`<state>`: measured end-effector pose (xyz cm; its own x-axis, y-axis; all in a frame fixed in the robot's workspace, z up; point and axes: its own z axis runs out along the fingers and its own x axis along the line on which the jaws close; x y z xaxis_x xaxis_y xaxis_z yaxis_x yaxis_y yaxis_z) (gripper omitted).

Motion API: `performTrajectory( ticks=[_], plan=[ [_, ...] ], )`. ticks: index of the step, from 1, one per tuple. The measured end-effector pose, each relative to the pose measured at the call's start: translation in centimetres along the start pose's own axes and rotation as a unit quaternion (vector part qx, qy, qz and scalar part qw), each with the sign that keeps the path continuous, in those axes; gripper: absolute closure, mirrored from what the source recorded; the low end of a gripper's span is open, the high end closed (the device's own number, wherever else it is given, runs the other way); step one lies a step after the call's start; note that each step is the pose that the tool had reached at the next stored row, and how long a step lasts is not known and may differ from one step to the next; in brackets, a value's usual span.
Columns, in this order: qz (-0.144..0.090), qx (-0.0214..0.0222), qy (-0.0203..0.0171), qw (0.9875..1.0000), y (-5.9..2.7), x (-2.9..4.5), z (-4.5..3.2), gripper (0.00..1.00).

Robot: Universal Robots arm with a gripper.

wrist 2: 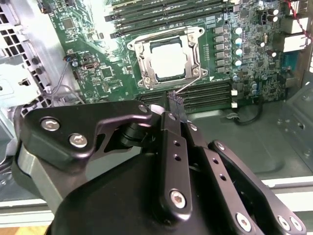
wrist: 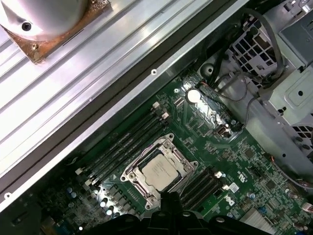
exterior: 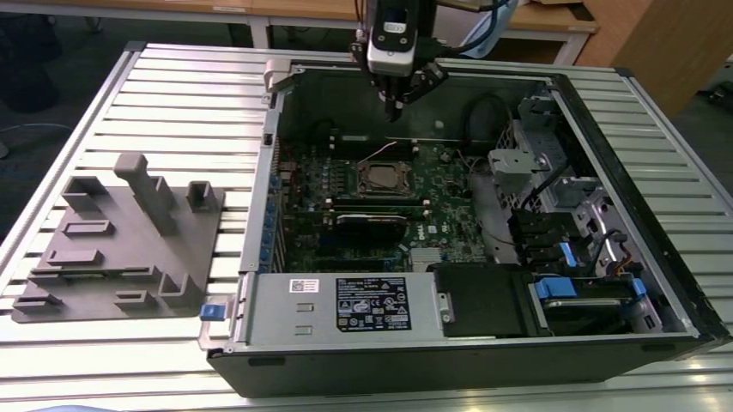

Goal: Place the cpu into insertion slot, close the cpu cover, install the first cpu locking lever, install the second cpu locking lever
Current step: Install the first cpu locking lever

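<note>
At the exterior view's left, a grey moulded fixture (exterior: 120,240) lies on the ribbed metal table (exterior: 184,86), and the open steel case (exterior: 641,215) beside it carries a printed black-and-white label (exterior: 369,302). The dull-silver square cpu (wrist 2: 168,62) sits in the insertion slot (exterior: 362,182), with the cpu cover (wrist 2: 143,56) flat around it. The black gripper (exterior: 396,107) hovers above with its fingers pressed together, holding nothing.

I've got the cpu (wrist 2: 167,59), a dull silver-grey square, lying flat in the insertion slot (exterior: 362,180) on the green board, with the silver cpu cover (wrist: 139,183) down flat around it, chip top showing through its window.
</note>
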<state>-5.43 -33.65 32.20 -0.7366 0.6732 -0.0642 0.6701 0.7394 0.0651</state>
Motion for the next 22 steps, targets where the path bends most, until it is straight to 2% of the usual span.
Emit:
performTrajectory(
  ticks=[3, 4, 7, 8, 12, 18, 22],
  plan=[
    [0.0, -0.0004, 0.0004, 1.0, -0.04, 0.03, 0.54, 0.89],
    [0.0, -0.0029, 0.0028, 1.0, -0.05, 0.02, 0.6, 0.89],
    [0.002, -0.0173, 0.0157, 0.9997, -0.05, 0.03, 0.73, 0.89],
    [0.002, -0.0193, 0.0176, 0.9997, -0.06, 0.04, 0.77, 0.89],
    [0.002, -0.0217, 0.0197, 0.9996, -0.08, 0.06, 1.08, 0.89],
    [0.002, -0.0219, 0.0199, 0.9996, -0.1, 0.17, 2.13, 0.89],
    [0.002, -0.0218, 0.0199, 0.9996, -0.07, 0.22, 2.28, 0.89]
  ],
)
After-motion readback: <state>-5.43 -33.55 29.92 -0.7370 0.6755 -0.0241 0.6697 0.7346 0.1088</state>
